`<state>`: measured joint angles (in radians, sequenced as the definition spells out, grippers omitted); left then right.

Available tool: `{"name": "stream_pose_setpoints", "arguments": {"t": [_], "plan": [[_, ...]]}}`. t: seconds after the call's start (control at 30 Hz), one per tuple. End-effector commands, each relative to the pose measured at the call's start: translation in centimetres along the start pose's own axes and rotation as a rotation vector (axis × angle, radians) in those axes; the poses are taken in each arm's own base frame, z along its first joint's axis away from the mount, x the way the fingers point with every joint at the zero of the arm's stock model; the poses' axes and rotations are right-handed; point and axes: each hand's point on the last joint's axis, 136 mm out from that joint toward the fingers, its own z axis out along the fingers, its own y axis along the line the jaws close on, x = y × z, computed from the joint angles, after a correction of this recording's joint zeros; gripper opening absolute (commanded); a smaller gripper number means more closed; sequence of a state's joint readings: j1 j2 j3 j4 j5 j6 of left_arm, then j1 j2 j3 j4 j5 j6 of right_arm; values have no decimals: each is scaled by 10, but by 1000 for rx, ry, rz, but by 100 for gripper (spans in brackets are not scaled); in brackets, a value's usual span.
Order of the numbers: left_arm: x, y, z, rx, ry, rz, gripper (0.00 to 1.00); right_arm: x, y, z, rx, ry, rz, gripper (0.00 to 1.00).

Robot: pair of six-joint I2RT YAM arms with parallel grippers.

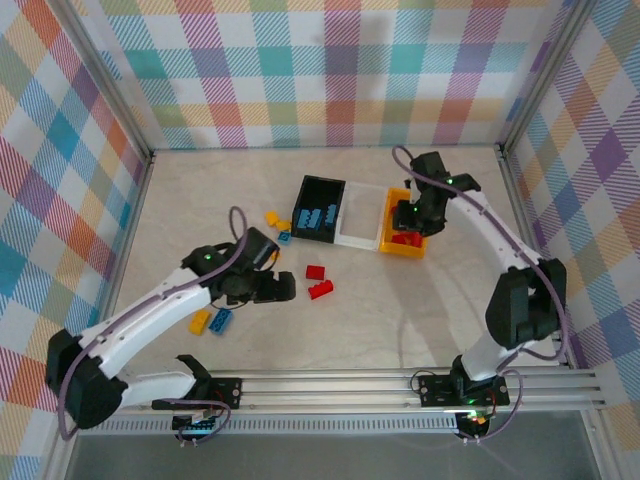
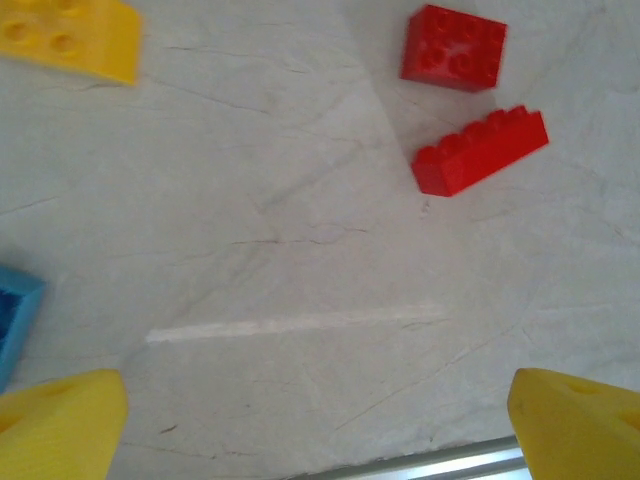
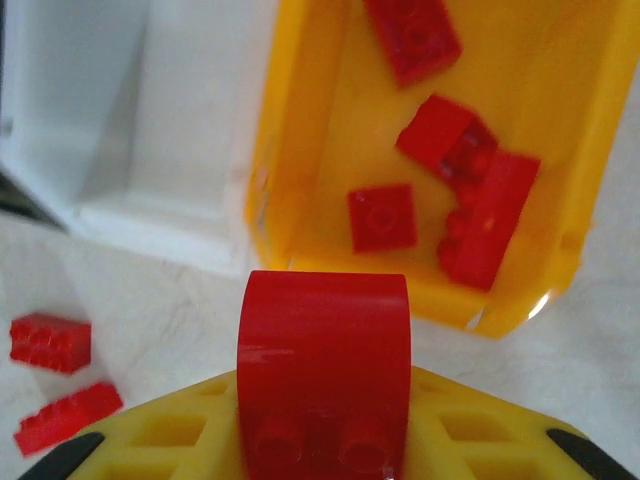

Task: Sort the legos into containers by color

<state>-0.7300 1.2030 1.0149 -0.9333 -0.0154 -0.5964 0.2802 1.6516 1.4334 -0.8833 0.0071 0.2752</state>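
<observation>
Clamping a red brick (image 3: 322, 360) in my right gripper (image 1: 409, 220), I hold it by the rim of the yellow bin (image 3: 268, 170), where other red bricks (image 3: 480, 215) lie. My left gripper (image 2: 320, 425) hangs spread wide and empty above the table (image 2: 250, 230), with two loose red bricks (image 2: 455, 47) just ahead.

Nothing readable here tbh. No text, labels, brand marks or numbers that I can make out on anything in any of the three views.
</observation>
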Motion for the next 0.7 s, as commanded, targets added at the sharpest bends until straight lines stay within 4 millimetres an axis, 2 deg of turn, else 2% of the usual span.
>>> {"name": "stream_pose_setpoints", "arguments": {"t": [0.0, 0.1, 0.2, 0.33, 0.43, 0.53, 0.6, 0.67], "plan": [[-7, -24, -3, 22, 4, 103, 98, -16, -7, 30, -18, 54, 19, 37], [-8, -34, -1, 21, 17, 126, 98, -31, -12, 51, -21, 74, 58, 38], [-6, -37, -1, 16, 18, 131, 98, -39, -13, 64, -16, 78, 62, 44], [-3, -29, -4, 1, 7, 116, 99, -41, -14, 68, -11, 89, 65, 55], [-1, -23, -3, -7, -1, 108, 99, -42, -10, 53, -28, 62, 52, 62], [-1, -17, -3, -17, -19, 81, 100, -36, 5, 23, -60, 26, 16, 63], [-4, -12, -3, -13, -39, 40, 100, -20, 25, 6, -116, 28, -25, 63], [-8, -4, -3, -13, -63, -13, 100, 7, 52, -3, -196, 55, -74, 65]]}}
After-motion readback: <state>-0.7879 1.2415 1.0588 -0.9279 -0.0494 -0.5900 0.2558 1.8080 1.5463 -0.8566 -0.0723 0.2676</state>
